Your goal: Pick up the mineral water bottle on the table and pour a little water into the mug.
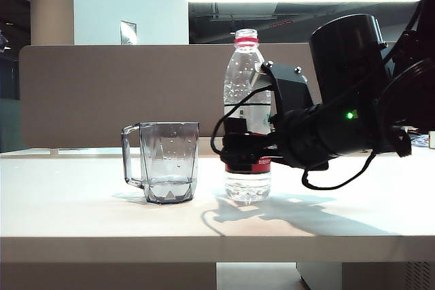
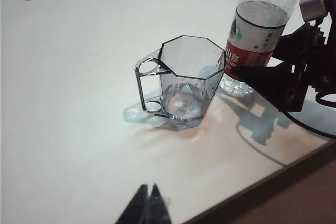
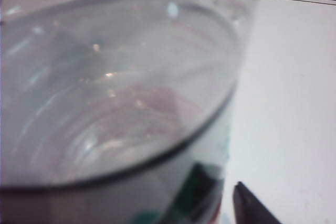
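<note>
Upright on counter [image 1: 81, 208], mineral water bottle [image 1: 246, 79] stands just beside mug [image 1: 168, 161]. Right end effector [image 1: 234, 149] around bottle label, jaws spread, no grip. Left end effector [image 2: 149, 203] near counter edge, fingers together, empty.

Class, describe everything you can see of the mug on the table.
The mug is clear smoky-grey faceted plastic with an eight-sided rim and an angular handle pointing away from the mineral water bottle. It stands upright on the off-white table, beside the bottle but apart from it. A little water sits at its bottom, and droplets cling to its inner wall. Neither end effector touches it.
</note>
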`<state>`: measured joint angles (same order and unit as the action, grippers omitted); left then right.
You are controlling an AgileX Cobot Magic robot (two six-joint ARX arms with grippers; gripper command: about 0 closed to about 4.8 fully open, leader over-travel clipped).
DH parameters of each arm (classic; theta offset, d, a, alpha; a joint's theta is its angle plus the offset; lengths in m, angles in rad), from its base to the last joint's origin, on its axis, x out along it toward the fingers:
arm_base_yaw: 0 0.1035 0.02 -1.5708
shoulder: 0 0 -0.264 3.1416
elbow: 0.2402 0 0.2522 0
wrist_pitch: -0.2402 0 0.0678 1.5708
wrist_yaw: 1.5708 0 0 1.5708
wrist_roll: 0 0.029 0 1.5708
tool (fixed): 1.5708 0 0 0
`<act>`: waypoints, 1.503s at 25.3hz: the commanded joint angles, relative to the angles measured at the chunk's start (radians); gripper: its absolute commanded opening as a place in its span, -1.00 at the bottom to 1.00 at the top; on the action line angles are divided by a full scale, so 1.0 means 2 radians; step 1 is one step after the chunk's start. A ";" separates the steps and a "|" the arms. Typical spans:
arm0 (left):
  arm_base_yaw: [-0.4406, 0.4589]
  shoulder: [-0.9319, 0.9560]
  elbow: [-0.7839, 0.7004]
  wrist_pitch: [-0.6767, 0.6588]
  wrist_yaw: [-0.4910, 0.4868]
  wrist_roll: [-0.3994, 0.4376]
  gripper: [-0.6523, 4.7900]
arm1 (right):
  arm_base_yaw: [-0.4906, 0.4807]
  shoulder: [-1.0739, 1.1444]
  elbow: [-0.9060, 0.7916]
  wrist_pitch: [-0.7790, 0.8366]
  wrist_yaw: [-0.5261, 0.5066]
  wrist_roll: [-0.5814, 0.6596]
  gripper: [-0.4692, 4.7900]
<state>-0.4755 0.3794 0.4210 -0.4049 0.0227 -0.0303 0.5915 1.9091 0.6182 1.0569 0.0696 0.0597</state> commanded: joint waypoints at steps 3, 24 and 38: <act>0.000 0.000 0.001 0.005 0.000 0.002 -0.78 | 0.003 -0.052 -0.032 0.010 0.008 0.000 1.00; 0.000 -0.001 0.001 0.005 0.000 0.002 -0.78 | 0.003 -0.390 -0.289 -0.036 -0.003 0.000 -0.84; 0.000 0.000 0.001 0.005 0.000 0.002 -0.78 | -0.001 -0.492 -0.296 -0.211 -0.021 -0.002 -0.84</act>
<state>-0.4755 0.3786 0.4210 -0.4057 0.0223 -0.0303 0.5907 0.9466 0.0296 0.6636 0.0246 0.0593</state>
